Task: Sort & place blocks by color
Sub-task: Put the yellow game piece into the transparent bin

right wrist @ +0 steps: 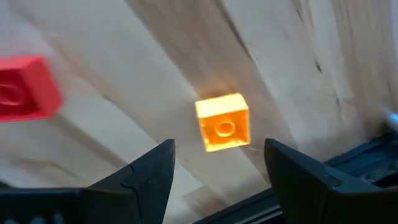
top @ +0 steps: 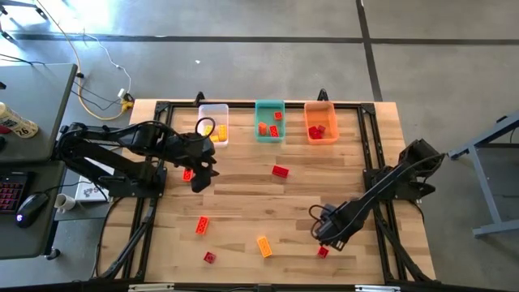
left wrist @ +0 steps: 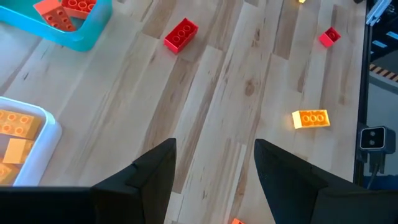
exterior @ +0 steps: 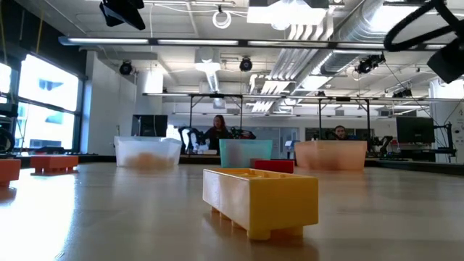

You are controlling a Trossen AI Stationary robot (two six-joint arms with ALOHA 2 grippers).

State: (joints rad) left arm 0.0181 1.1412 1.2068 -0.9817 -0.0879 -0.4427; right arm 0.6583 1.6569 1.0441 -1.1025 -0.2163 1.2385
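Claws both stand apart and empty. Right claw (right wrist: 217,180) should drop square over the small yellow block (right wrist: 223,122), then close. Left claw (left wrist: 214,180) hovers near the clear bin (top: 213,123).

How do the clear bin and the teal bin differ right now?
The clear bin has pale see-through walls; the teal bin is opaque blue-green. The clear bin holds yellow-orange blocks; the teal bin holds red-orange ones. From above, the clear bin sits at the left end of the row beside the left gripper, with the teal bin in the middle. Both are small rectangular bins along the table's far edge.
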